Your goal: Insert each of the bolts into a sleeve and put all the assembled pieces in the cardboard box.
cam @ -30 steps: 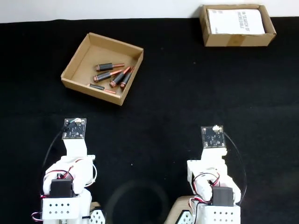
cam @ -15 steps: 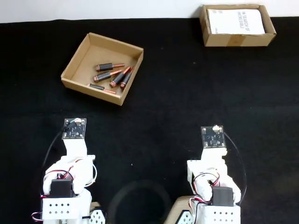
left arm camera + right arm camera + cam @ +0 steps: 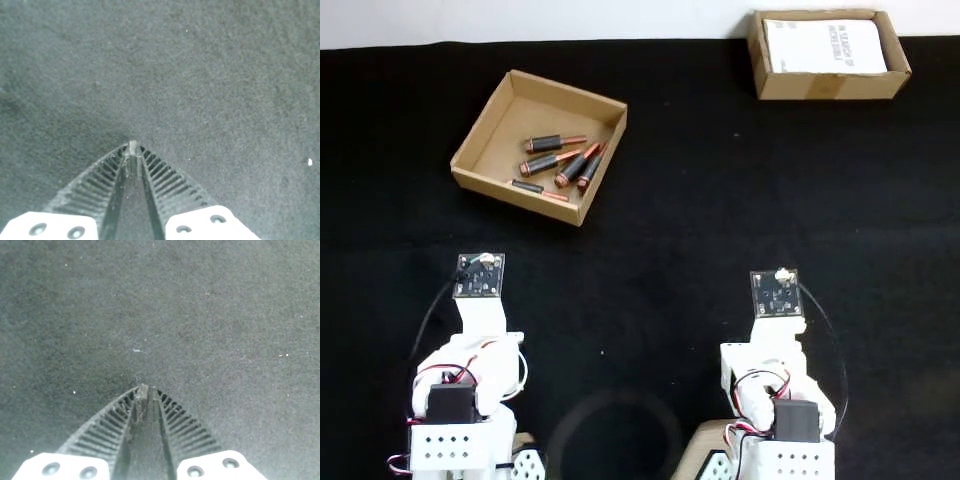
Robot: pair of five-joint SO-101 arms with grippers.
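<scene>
An open cardboard box (image 3: 480, 130) stands on the black cloth at the back left. Inside it lie several copper bolts set in dark sleeves (image 3: 560, 162). Both arms sit folded at the near edge of the table, well short of the box. My left gripper (image 3: 132, 146) is shut with nothing in it, its tips meeting over bare cloth. My right gripper (image 3: 143, 388) is likewise shut and empty above the cloth. In the high view the left arm (image 3: 470, 350) is at the near left and the right arm (image 3: 775, 360) at the near right.
A second cardboard box (image 3: 895, 70) holding a white printed sheet (image 3: 825, 45) stands at the back right corner. The black cloth (image 3: 700, 200) covers the whole table between the arms and the boxes.
</scene>
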